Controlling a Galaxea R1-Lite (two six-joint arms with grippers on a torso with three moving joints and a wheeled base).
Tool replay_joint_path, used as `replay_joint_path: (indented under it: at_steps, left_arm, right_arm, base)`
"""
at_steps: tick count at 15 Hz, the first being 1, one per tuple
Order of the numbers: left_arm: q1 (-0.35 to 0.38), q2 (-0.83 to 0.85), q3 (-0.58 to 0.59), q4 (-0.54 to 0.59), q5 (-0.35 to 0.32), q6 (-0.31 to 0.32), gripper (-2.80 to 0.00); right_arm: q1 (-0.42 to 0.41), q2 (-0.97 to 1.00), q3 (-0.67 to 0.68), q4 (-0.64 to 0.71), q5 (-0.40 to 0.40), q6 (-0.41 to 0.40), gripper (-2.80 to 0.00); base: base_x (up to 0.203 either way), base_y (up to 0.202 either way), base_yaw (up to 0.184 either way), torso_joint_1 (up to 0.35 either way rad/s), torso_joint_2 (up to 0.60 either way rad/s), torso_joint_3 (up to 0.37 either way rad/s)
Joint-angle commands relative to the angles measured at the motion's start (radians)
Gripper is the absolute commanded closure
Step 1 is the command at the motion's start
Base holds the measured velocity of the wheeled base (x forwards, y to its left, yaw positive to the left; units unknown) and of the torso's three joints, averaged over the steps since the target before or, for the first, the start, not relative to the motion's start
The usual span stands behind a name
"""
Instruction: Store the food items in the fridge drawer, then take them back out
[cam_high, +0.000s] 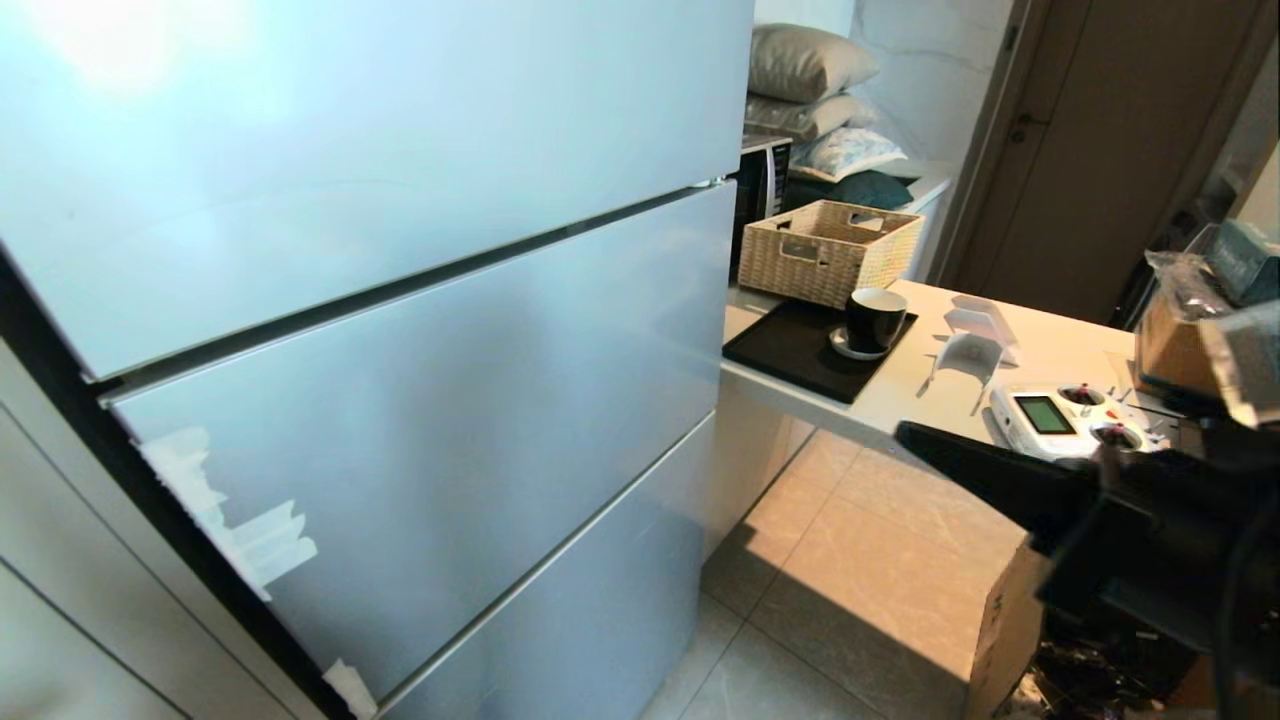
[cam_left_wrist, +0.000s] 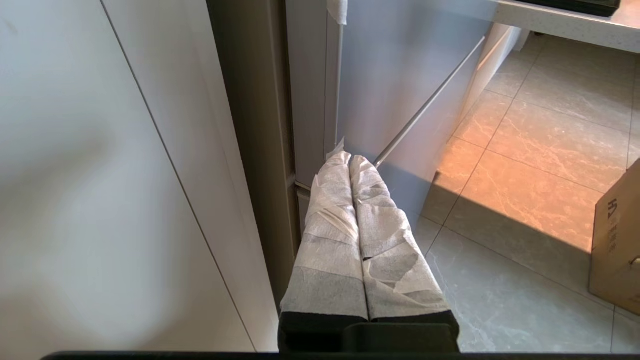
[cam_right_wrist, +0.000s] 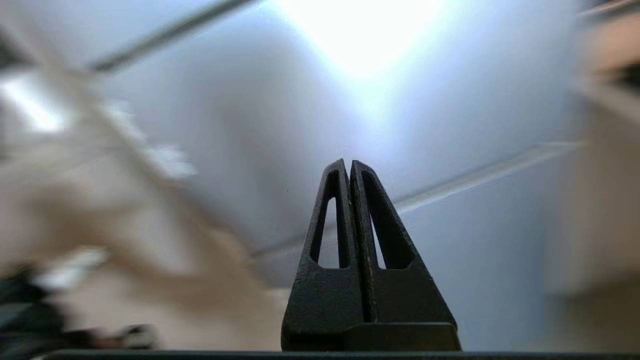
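With the fridge fully closed, the drawer and food items were out of sight. Our right hand, fingers pressed together, hung beside it; we judged it should spread before hooking the taped panel edge. Our left hand sat pressed together, low by the fridge corner.

The right gripper is reaching forward at the lower right, black fingers pressed together. The left gripper is hanging low, its white-wrapped fingers closed.
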Motion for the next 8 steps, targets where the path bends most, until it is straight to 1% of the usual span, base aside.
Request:
replay_joint_path:
  at_steps: [1,2,3,4,5,6,8]
  left_arm:
    - [0.000,0.000,0.000,0.000,0.000,0.000,0.00]
    - [0.000,0.000,0.000,0.000,0.000,0.000,0.00]
    - [0.000,0.000,0.000,0.000,0.000,0.000,0.00]
    - [0.000,0.000,0.000,0.000,0.000,0.000,0.00]
    - [0.000,0.000,0.000,0.000,0.000,0.000,0.00]
    - [0.000,0.000,-0.001,0.003,0.000,0.000,0.00]
    - [0.000,0.000,0.000,0.000,0.000,0.000,0.00]
  right_arm:
    - [-0.059,-0.280,0.075,0.120,-0.120,-0.118,0.00]
    - [-0.128,-0.395,0.137,0.184,-0.152,-0.192,0.00]
    - [-0.209,-0.503,0.198,0.245,-0.159,-0.255,0.00]
    - [-0.299,-0.624,0.263,0.316,-0.143,-0.308,0.00]
    - [-0.376,-0.747,0.308,0.416,-0.117,-0.345,0.00]
    - [-0.430,-0.845,0.335,0.524,-0.097,-0.366,0.00]
    - [-0.512,-0.967,0.382,0.780,-0.061,-0.374,0.00]
  base:
    - [0.000,0.000,0.000,0.000,0.00,0.000]
    - [0.000,0.000,0.000,0.000,0.00,0.000]
    - [0.000,0.000,0.000,0.000,0.00,0.000]
    - [0.000,0.000,0.000,0.000,0.00,0.000]
    - [0.000,0.000,0.000,0.000,0.00,0.000]
    - [0.000,0.000,0.000,0.000,0.00,0.000]
    - [0.000,0.000,0.000,0.000,0.00,0.000]
